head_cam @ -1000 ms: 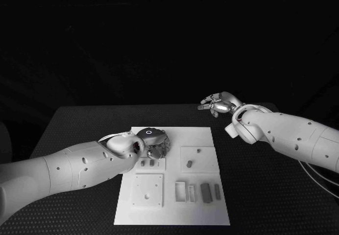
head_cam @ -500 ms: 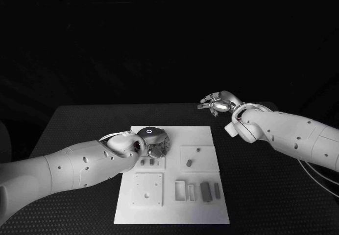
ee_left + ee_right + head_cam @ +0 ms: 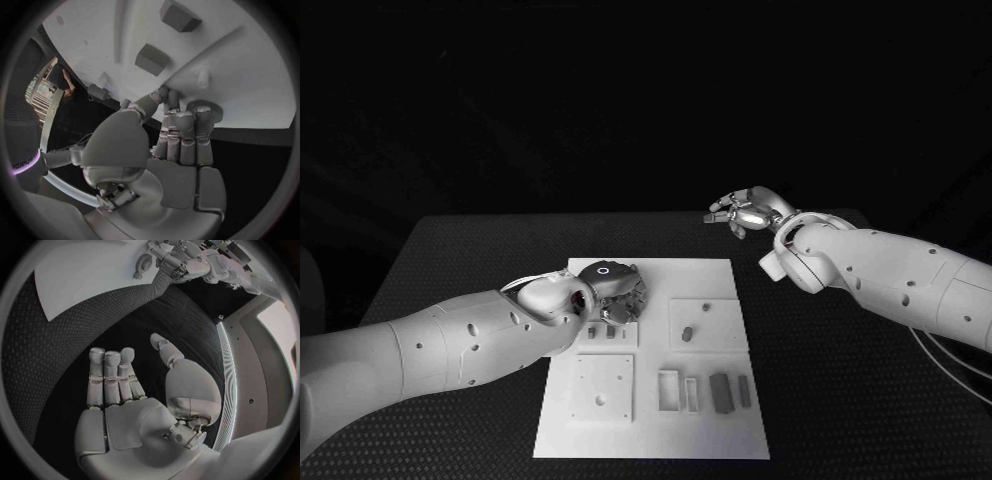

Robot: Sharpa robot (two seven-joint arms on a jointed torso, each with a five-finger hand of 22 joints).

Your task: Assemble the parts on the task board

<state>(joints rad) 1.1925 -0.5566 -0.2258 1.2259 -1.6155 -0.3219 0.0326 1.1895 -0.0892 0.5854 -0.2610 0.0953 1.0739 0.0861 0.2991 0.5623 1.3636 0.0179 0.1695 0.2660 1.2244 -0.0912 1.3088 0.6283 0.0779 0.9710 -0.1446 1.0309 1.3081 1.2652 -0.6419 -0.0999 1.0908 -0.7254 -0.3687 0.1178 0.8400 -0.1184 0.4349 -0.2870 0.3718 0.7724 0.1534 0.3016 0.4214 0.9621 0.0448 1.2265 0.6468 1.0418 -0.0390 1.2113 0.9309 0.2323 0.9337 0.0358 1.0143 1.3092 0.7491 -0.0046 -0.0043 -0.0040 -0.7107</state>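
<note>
The white task board (image 3: 733, 440) lies mid-table. My left hand (image 3: 615, 290) hovers over its far left part. In the left wrist view the thumb and fingertips of that hand (image 3: 169, 150) meet near a small round ridged part (image 3: 202, 106), which lies on the board (image 3: 244, 65) behind the fingers. The right wrist view shows the same part (image 3: 140, 266) at the left hand's (image 3: 194, 262) fingertips. My right hand (image 3: 747, 212) hangs over the black table beyond the board's far right corner, its fingers (image 3: 111, 375) apart and holding nothing.
Small parts lie on the board: two (image 3: 689, 332) in the right middle panel, several upright blocks (image 3: 720, 392) near the front right, and a plate with a hole (image 3: 603, 388) at front left. Two blocks (image 3: 153, 59) stand near the left hand. Black table surrounds the board.
</note>
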